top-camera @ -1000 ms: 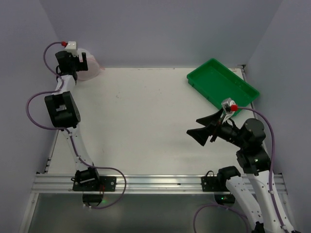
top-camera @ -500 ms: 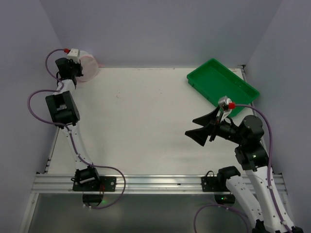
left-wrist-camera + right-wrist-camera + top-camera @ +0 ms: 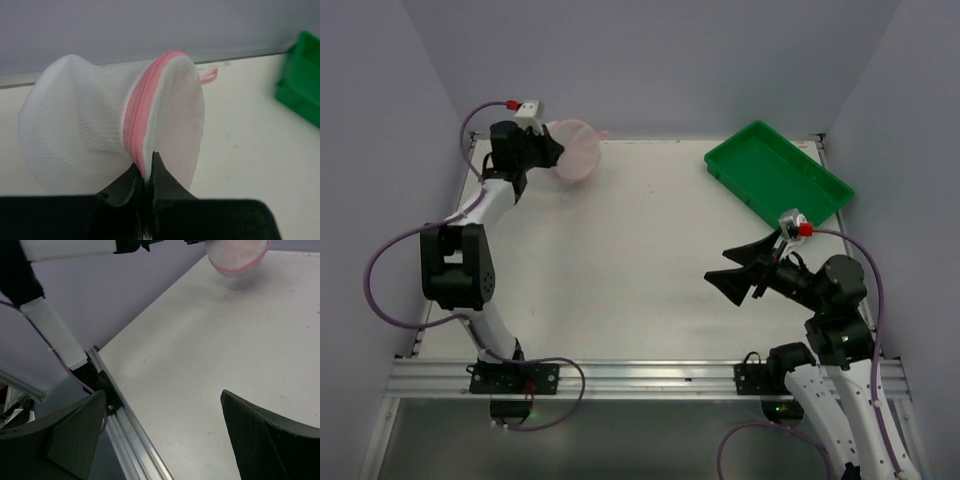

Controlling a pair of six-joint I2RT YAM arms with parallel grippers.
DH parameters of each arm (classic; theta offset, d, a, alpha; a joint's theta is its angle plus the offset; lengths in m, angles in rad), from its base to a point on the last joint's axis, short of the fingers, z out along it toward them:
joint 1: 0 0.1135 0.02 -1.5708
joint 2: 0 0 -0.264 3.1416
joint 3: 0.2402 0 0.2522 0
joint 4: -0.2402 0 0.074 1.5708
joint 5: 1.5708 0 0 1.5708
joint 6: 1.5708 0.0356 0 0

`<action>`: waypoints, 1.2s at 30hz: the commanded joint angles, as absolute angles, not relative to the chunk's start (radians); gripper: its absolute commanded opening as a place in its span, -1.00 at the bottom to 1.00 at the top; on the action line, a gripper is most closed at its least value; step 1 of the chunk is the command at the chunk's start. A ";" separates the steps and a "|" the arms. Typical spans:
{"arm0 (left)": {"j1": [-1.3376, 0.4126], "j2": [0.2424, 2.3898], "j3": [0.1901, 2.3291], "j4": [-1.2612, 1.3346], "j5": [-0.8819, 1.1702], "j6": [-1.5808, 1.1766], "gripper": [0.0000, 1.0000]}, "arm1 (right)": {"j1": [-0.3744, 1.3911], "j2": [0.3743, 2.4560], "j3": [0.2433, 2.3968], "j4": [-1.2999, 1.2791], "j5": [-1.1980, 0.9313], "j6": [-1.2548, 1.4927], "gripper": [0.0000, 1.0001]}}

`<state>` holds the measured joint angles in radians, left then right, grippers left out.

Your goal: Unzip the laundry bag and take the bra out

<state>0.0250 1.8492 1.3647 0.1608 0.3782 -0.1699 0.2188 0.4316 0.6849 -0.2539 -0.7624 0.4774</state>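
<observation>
Your left gripper (image 3: 145, 176) pinches the laundry bag (image 3: 75, 125) at its pink zip trim (image 3: 134, 125). Your right gripper (image 3: 720, 262) is spread wide, empty. The mesh looks light and floppy, so grab trim, not fabric.

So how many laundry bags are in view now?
1: the laundry bag, at the table's far left, pinched at its pink zip trim by the left gripper. No other shows in any view.

The left gripper (image 3: 145, 181), bottom center, pinches the laundry bag (image 3: 100, 125) at its pink zip; a green tray (image 3: 300, 80) sits right.
</observation>
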 commanded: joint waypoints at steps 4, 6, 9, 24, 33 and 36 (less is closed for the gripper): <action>-0.253 1.557 1.138 0.172 0.403 -0.429 -1.00 | 0.219 0.535 0.678 -0.207 -0.718 0.561 0.97; -0.343 1.513 1.048 0.181 0.455 -0.518 -1.00 | 0.221 0.554 0.681 -0.219 -0.649 0.563 0.97; -0.429 1.431 0.944 0.244 0.526 -0.639 -1.00 | 0.221 0.580 0.670 -0.221 -0.543 0.575 0.97; -0.469 1.456 0.635 0.233 0.712 -0.597 -1.00 | 0.400 0.977 0.558 -0.009 -0.409 0.545 0.40; -0.453 1.476 0.698 0.141 0.704 -0.549 -1.00 | 0.420 1.092 0.575 0.097 -0.518 0.477 0.18; -0.449 1.477 0.727 0.112 0.704 -0.525 -1.00 | 0.426 1.118 0.575 0.107 -0.564 0.466 0.15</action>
<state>-0.4583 1.4612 0.6891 0.1905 0.7078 -0.5816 0.4156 1.1004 0.5472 0.0315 -0.4938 0.5056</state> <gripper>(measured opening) 0.043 0.584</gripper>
